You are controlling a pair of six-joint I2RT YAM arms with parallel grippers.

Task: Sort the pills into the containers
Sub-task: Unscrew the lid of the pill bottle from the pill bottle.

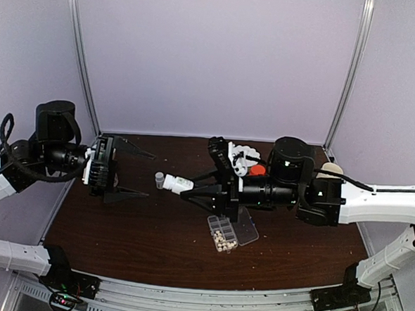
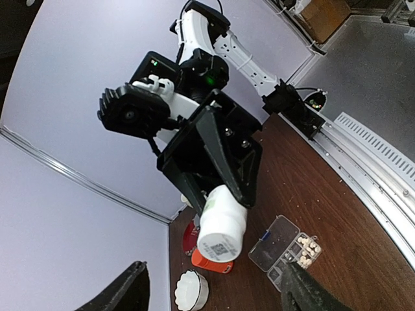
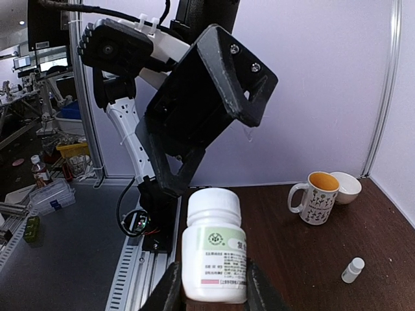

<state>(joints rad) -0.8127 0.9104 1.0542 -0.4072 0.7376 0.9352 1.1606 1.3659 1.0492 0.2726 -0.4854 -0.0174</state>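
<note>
My right gripper [image 1: 200, 190] is shut on a white capped bottle [image 1: 178, 184] and holds it level above the table, its cap toward the left arm. The right wrist view shows the bottle [image 3: 214, 253] clamped between both fingers [image 3: 170, 288]. My left gripper [image 1: 133, 172] is open and empty, facing the bottle from the left with a gap between them. The clear organizer box [image 1: 247, 230] lies open under the right arm, with cream pills [image 1: 223, 237] in its near cells. The left wrist view shows the held bottle [image 2: 222, 227], the box [image 2: 277, 245] and the pills [image 2: 308, 248].
A tiny bottle [image 1: 159, 179] stands just beyond the held bottle; it also shows in the right wrist view [image 3: 352, 269]. A mug [image 3: 318, 197] and a bowl [image 3: 345, 184] stand by the far wall. An orange cap [image 2: 211, 260] and a white fluted dish [image 2: 191, 289] sit behind the right gripper.
</note>
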